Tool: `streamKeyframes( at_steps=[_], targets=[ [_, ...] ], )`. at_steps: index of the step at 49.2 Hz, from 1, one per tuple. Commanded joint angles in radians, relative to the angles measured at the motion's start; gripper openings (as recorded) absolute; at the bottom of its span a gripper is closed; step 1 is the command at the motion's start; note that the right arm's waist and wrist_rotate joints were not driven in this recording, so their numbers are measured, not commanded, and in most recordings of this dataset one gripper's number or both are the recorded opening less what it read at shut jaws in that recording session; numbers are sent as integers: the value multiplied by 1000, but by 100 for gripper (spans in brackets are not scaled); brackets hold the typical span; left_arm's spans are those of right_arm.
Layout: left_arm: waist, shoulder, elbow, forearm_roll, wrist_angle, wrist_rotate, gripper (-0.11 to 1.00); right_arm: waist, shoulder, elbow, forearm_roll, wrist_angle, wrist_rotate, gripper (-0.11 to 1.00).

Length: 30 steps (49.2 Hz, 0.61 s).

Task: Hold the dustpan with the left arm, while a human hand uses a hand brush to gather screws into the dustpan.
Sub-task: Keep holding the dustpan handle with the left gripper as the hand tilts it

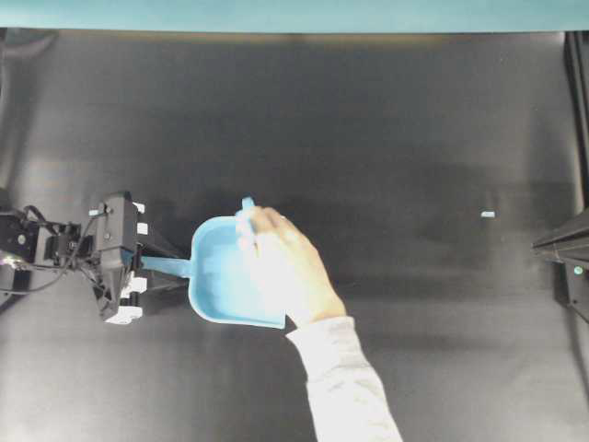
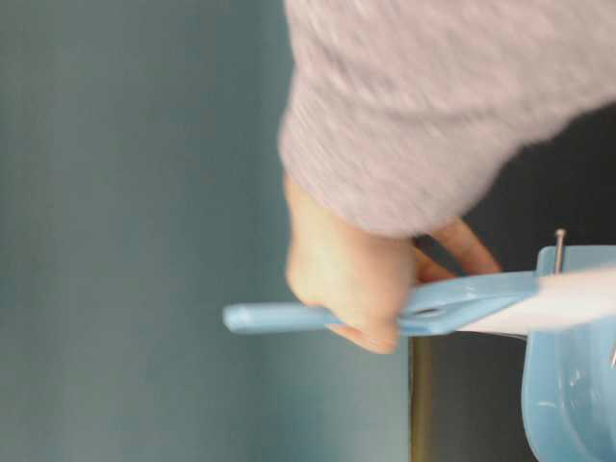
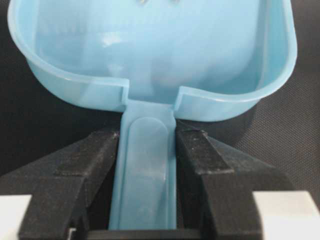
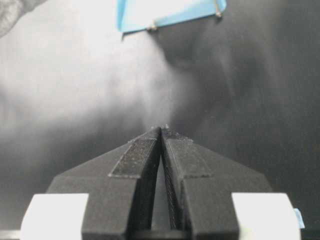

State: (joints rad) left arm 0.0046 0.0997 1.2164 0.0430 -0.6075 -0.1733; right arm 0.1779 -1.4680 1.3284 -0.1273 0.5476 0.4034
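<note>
**Dustpan clamped at left; brush hand over pan**

Left gripper (image 3: 147, 165): jaws closed on the dustpan (image 1: 216, 276) handle, pan mouth facing right on the black table (image 1: 414, 120). Human hand (image 1: 285, 262): over the pan, gripping the hand brush (image 2: 385, 313). Screws (image 4: 152, 27) at the pan lip. Right gripper (image 4: 161, 131): pinched together, parked at the right edge. Wide bare mat between.

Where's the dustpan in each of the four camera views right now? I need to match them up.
Overhead: dustpan left of centre, its handle pointing left into the left gripper, partly under the human hand.
Table-level: lower right corner, cut by the edge.
Left wrist: fills the top, handle running down between the jaws.
Right wrist: top edge, centre-left.
Shared landmark: the pan's light blue rim.
</note>
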Motion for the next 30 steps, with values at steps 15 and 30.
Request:
streamKeyframes(
  at_steps=[15,30],
  targets=[
    [5,75,-25,2,37,-35,30,0,2,-8,-2,-5,0,6],
    [5,80,-37,2,37,-44,30,0,0,-8,-2,-5,0,6]
  ],
)
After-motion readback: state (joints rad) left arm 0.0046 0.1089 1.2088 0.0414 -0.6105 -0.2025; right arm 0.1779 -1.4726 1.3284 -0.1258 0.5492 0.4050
